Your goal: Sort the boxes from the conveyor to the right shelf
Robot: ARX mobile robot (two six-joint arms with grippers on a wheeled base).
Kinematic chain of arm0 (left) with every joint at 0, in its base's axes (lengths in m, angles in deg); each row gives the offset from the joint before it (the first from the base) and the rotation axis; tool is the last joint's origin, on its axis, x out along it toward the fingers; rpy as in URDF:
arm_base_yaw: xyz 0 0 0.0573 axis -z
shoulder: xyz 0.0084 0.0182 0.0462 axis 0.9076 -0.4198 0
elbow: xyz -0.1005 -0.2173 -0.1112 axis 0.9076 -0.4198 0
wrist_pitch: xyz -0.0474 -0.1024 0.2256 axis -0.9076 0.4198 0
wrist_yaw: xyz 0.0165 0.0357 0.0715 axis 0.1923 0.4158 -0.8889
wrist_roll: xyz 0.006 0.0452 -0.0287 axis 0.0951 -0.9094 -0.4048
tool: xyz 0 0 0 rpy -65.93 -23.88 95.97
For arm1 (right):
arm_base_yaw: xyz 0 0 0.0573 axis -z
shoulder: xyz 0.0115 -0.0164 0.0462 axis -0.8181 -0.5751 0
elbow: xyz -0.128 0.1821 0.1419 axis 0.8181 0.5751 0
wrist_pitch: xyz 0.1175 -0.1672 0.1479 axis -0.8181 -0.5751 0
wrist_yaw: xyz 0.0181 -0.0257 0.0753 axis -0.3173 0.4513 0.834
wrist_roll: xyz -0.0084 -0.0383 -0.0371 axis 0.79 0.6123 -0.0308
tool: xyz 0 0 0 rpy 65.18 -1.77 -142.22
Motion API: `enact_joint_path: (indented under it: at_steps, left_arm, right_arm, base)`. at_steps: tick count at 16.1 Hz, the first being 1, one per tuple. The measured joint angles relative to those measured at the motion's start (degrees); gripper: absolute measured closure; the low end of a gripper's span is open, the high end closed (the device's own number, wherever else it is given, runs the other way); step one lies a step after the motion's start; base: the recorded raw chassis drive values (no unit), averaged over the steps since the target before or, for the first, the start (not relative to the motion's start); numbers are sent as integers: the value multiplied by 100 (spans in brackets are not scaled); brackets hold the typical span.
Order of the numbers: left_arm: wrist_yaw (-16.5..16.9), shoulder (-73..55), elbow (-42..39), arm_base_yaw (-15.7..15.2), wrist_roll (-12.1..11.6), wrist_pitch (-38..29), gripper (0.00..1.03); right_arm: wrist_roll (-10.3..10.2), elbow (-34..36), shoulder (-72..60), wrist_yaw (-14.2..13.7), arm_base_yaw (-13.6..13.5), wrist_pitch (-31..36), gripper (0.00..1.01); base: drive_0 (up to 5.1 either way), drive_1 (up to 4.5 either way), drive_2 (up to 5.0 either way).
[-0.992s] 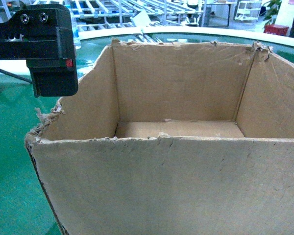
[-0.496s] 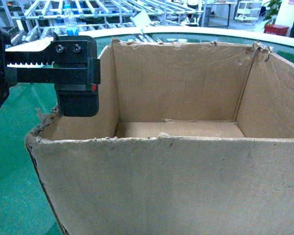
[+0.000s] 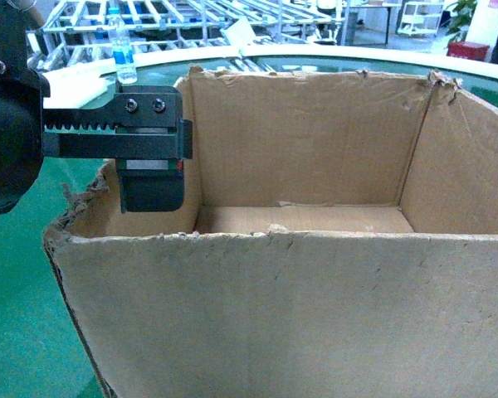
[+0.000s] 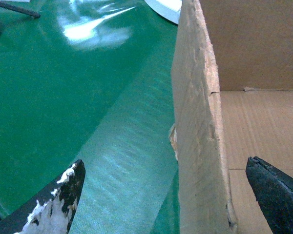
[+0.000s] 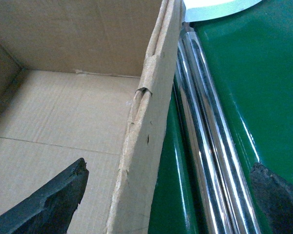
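Both pairs of fingers (image 4: 68,195) stand apart astride carton (image 3: 315,315) walls, left at nine o'clock; I fear torn cardboard may buckle, probably slipping onto conveyor (image 4: 88,97).

The box (image 3: 315,249) stands on the conveyor (image 3: 17,332), filling the middle and right of the head view, its open top upward. The left gripper (image 4: 166,190) sits at the box's left wall, one of the jaws outside over the belt, the other inside over the box floor, the wall between them. The right gripper (image 5: 166,195) straddles the box's right wall likewise, with two metal rails (image 5: 205,146) lying just outside that wall. Behind the conveyor's far rim stands the shelf (image 3: 191,16), a bottle (image 3: 124,54) in front of it
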Motion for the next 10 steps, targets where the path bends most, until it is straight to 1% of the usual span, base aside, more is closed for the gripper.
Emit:
enact_joint_path:
  at_steps: [2, 4, 5, 8, 9, 10]
  left_arm:
    - [22, -146, 2, -72, 164, -4, 5]
    - [197, -313, 57, -92, 332, 144, 5]
    - [197, -374, 92, -90, 356, 87, 5]
    - [254, -461, 319, 31, 407, 254, 5]
    - [356, -496, 356, 44, 407, 254, 5]
    - [369, -511, 356, 66, 404, 267, 5]
  right_arm:
    - [2, 0, 2, 37, 9, -24, 3]
    - [2, 0, 2, 44, 37, -15, 3]
    - [2, 0, 2, 44, 37, 0, 3]
    - [11, 2, 0, 94, 37, 70, 3]
    - [59, 17, 0, 81, 31, 133, 3]
    - [79, 33, 0, 72, 31, 157, 3]
  base:
    - [0, 0, 0]
    - [0, 0, 0]
    - [0, 0, 0]
    - [0, 0, 0]
    - [0, 0, 0]
    - [0, 0, 0]
